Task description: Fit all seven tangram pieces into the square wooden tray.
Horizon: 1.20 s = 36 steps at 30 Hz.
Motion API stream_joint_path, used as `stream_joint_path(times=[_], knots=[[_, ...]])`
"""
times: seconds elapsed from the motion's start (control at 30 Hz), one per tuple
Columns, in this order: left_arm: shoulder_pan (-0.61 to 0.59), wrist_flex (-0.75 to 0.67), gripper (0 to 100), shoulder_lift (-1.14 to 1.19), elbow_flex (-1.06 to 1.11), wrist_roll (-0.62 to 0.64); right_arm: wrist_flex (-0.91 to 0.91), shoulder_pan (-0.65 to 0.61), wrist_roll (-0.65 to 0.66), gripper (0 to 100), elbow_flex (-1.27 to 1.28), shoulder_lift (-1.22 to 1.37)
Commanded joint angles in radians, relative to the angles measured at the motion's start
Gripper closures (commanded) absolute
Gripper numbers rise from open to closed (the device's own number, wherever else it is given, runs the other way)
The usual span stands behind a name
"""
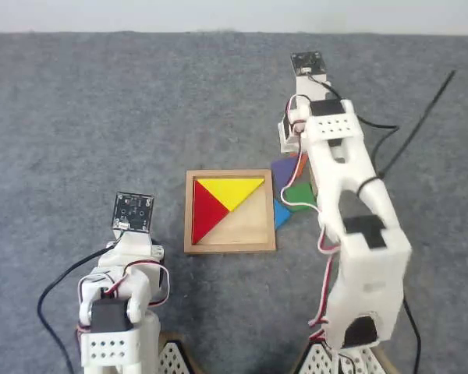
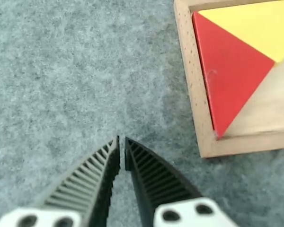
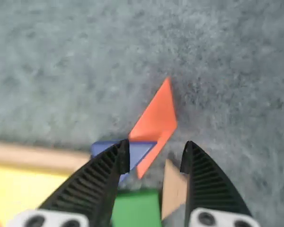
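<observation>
Your left gripper (image 2: 121, 140) is sitting left of the tray (image 1: 189, 210), jaws closed, empty. The tray is holding the red triangle (image 1: 205, 212) and yellow triangle (image 1: 232, 191). Your right gripper (image 3: 156, 147) is hovering over loose pieces (image 1: 300, 195) right of the tray, jaws wide.

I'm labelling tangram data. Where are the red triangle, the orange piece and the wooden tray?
red triangle (image 2: 222, 71), left wrist view, middle of its top face.
orange piece (image 3: 154, 125), right wrist view, middle of its top face.
wooden tray (image 1: 230, 247), high view, bare rim along its lower edge.
</observation>
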Motion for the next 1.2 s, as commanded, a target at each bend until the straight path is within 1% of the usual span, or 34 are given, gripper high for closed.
stream_joint_path(times=[0.0,0.2,0.43,0.57,0.63,0.73,0.8,0.9,1.17], knots=[[0.003,0.003,98,-0.020,-0.012,-0.002,0.031,0.019,0.012,81.8,-0.201,0.124],[0.003,0.003,98,-0.020,-0.012,-0.002,0.090,0.022,0.014,82.0,-0.313,0.240],[0.003,0.003,98,-0.020,-0.012,-0.002,0.117,0.110,0.018,82.2,-0.330,0.300],[0.003,0.003,98,-0.020,-0.012,-0.002,0.162,0.157,0.020,82.3,-0.330,0.300],[0.003,0.003,98,-0.020,-0.012,-0.002,0.170,0.202,0.021,82.7,-0.330,0.300],[0.003,0.003,98,-0.020,-0.012,-0.002,0.170,0.275,0.023,88.6,-0.331,0.300],[0.003,0.003,98,-0.020,-0.012,-0.002,0.171,0.309,0.058,91.4,-0.331,0.298],[0.003,0.003,98,-0.020,-0.012,-0.002,0.185,0.331,0.095,92.3,-0.331,0.297],[0.003,0.003,98,-0.020,-0.012,-0.002,0.286,0.363,0.104,92.4,-0.341,0.197]])
